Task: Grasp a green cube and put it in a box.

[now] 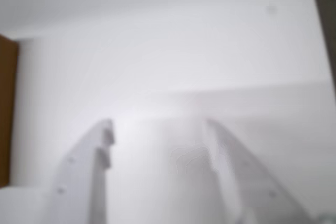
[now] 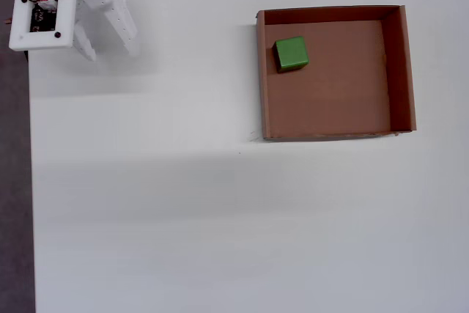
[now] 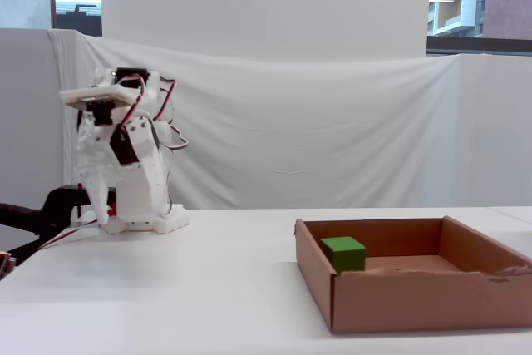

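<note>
We see the green cube on the box floor, upper-left corner in the overhead view. Hand well apart over the bench, fingers spread, empty.

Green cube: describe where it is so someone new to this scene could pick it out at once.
On the white table, find the shallow brown cardboard box at the right of the overhead view. The green cube sits on its floor in the upper-left corner, near the left wall. It is the only thing inside and the only green item in view.
</note>
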Robot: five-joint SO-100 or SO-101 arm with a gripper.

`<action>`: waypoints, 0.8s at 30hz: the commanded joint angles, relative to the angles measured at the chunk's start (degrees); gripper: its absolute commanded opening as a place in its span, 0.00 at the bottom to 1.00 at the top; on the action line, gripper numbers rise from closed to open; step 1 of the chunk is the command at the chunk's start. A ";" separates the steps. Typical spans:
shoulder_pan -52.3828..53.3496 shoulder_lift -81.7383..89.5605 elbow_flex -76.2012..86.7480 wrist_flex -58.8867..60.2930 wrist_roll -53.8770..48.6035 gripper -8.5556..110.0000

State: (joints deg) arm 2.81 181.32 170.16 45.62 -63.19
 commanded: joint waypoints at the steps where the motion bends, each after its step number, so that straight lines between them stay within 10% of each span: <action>1: 0.26 0.97 -0.09 -0.53 -1.32 0.27; 24: -1.14 1.05 0.00 9.40 -0.70 0.27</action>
State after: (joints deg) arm 1.85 181.76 170.51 54.76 -63.19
